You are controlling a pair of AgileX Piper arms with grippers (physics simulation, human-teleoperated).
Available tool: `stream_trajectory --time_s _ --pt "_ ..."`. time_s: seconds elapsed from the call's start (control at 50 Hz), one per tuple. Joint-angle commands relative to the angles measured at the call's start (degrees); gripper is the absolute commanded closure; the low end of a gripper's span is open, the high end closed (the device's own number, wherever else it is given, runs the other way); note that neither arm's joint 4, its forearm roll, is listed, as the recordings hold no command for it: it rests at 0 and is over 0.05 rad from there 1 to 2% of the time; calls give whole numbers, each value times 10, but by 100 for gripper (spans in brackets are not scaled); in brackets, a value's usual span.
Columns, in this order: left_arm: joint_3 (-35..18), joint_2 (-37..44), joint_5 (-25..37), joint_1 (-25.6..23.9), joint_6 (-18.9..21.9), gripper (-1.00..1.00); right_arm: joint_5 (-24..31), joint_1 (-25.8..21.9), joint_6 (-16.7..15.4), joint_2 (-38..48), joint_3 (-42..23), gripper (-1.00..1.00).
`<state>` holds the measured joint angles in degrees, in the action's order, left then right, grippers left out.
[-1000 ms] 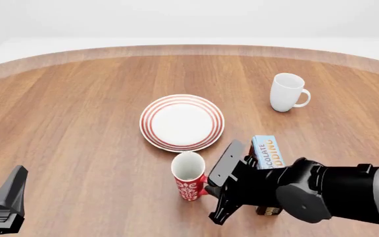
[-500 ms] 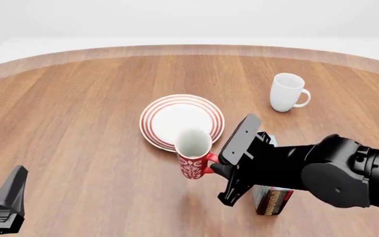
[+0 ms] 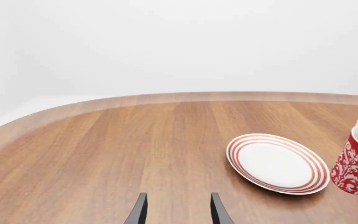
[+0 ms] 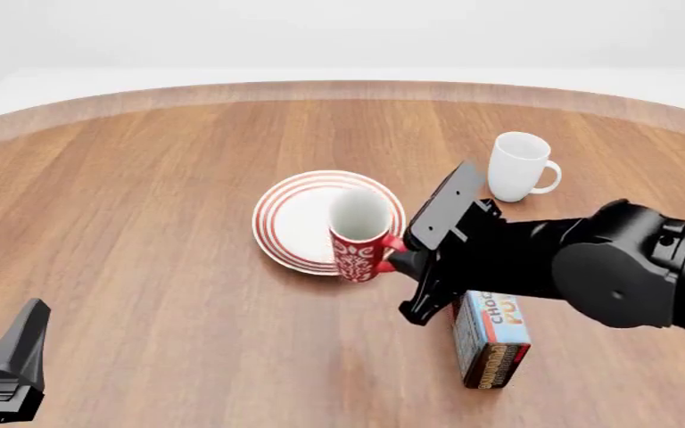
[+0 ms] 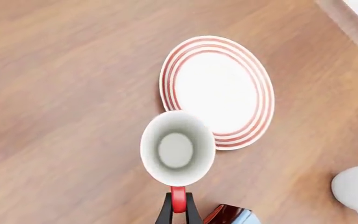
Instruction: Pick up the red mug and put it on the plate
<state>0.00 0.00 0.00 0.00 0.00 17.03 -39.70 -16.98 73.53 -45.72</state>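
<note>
Now the right jaws clamp the red mug's [image 4: 360,234] handle beside the plate [image 4: 289,217]; left jaws apart.

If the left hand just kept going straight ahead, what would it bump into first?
Probably nothing. The left hand points over bare table; the plate and red mug sit off to one side, though depth is hard to judge.

The red mug [image 4: 360,236] wears a white ornamental pattern, with a white inside. The plate [image 4: 295,218] is white, ringed in red. A plain white mug [image 4: 516,167] stands on the brown wood-grain desk [image 4: 140,196].
</note>
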Motion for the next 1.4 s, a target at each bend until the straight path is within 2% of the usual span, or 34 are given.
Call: stream_trajectory --time_s 0.02,0.12,0.28,0.64,1.4 --pt "0 0 0 0 0 -100 -15 26 -11 19 -27 100" --pt "0 0 0 0 0 -100 -21 29 -15 24 -28 100" --pt "0 0 0 0 0 -100 -53 64 -36 45 -46 100" --pt "0 0 0 0 0 -100 -98 100 -47 121 -105 100" --pt "0 0 0 0 0 -100 -142 76 -42 260 -197 100"
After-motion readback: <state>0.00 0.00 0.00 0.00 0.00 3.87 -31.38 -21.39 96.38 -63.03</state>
